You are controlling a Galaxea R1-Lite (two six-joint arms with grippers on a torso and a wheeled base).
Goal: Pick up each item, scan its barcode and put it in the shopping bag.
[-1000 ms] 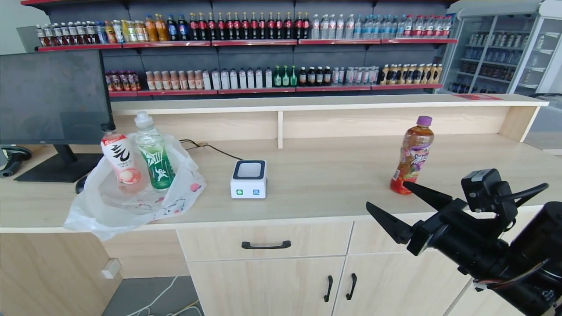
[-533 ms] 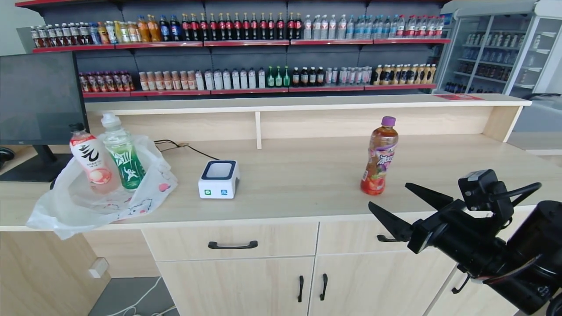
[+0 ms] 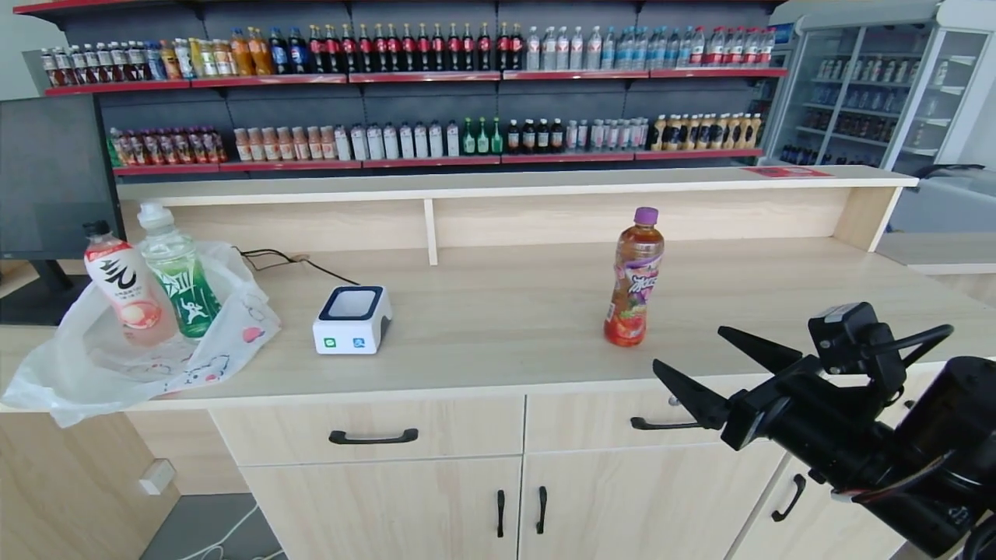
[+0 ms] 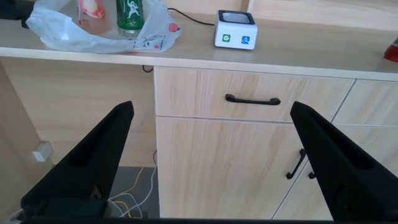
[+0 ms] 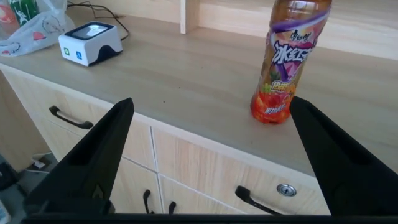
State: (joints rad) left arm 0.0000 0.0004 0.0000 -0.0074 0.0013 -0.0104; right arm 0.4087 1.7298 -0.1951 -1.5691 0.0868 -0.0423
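Though the right fingers (image 3: 692,397) gape, the bottle (image 3: 634,280) stands beyond them.

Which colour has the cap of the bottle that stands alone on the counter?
Purple; the cap shows best in the head view.

The matte black right end effector (image 3: 687,346) has two pointed fingers (image 3: 689,397), a boxy camera (image 3: 848,342) and black cables (image 3: 926,336).

Counter (image 3: 498,311): I see open wood on every side of the purple-capped bottle (image 3: 634,276), reachable from the front edge.
Scanner (image 3: 352,319): well apart, to its left.
Shopping bag (image 3: 62,373): farther left, at the front edge.
Raised back ledge (image 3: 545,180): walls the rear.
Right gripper (image 3: 688,346): spread wide, before the counter front, facing that gap.
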